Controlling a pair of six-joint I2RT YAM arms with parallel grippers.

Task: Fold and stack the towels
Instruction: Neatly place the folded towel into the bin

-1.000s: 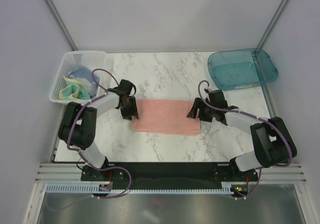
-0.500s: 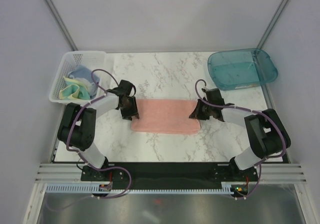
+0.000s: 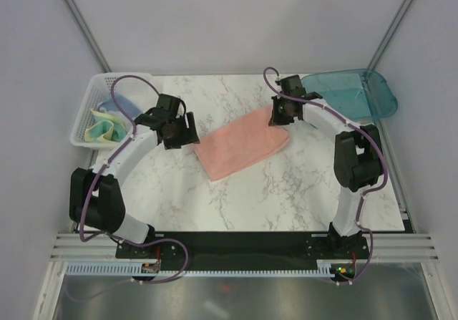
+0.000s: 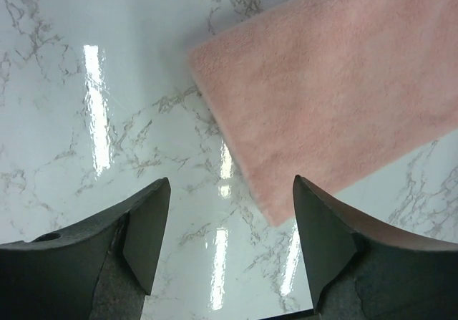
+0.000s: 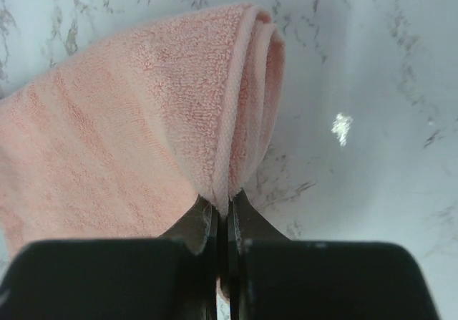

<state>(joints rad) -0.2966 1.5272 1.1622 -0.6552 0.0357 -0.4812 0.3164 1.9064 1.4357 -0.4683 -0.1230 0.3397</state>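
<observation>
Seemingly folded towel [image 3: 242, 144] on marble [image 3: 286, 184], clamped by right end effector [image 5: 222, 204]; left one [image 4: 229, 184] agape

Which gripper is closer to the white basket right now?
Left. The left gripper sits open just right of the white basket; the right gripper is far across the table, pinching an edge of the salmon-pink towel near the teal tray.

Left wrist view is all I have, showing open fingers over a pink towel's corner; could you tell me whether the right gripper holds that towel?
Observer: Yes, the right gripper is shut on the salmon-pink towel, at its folded edge.
Operator: Thanks; where are the other towels?
Observer: The pale-yellow towel and grey-blue towel lie in the white basket, far left.
Operator: Anything far right?
Observer: A translucent teal tray.
</observation>
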